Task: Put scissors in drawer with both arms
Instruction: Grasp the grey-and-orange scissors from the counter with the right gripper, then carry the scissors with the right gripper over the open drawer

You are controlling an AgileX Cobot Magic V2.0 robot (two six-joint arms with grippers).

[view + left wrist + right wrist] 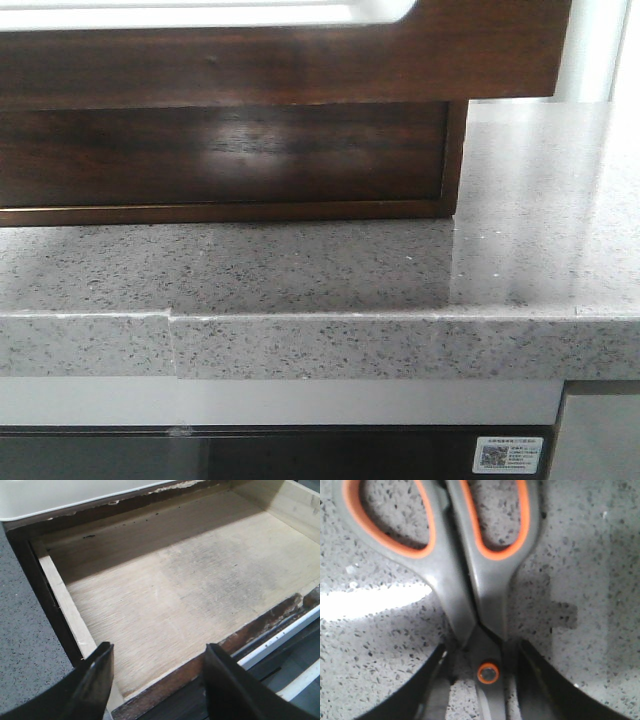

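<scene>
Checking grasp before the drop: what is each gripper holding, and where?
Right gripper straddles the scissors at the pivot; whether it grips them cannot be told. Left gripper holds nothing.

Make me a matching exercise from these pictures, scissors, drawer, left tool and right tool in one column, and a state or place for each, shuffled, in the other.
Column one:
1. scissors
2. drawer
3. left tool
4. right tool

Column two:
A. pulled open, bare wooden floor, nothing inside
B. fingers set on either side of the pivot screw
C. grey handles with orange lining, over the speckled countertop
D. open, holding nothing, above the drawer's edge

Pairs: 1-C, 2-A, 3-D, 4-B
</scene>
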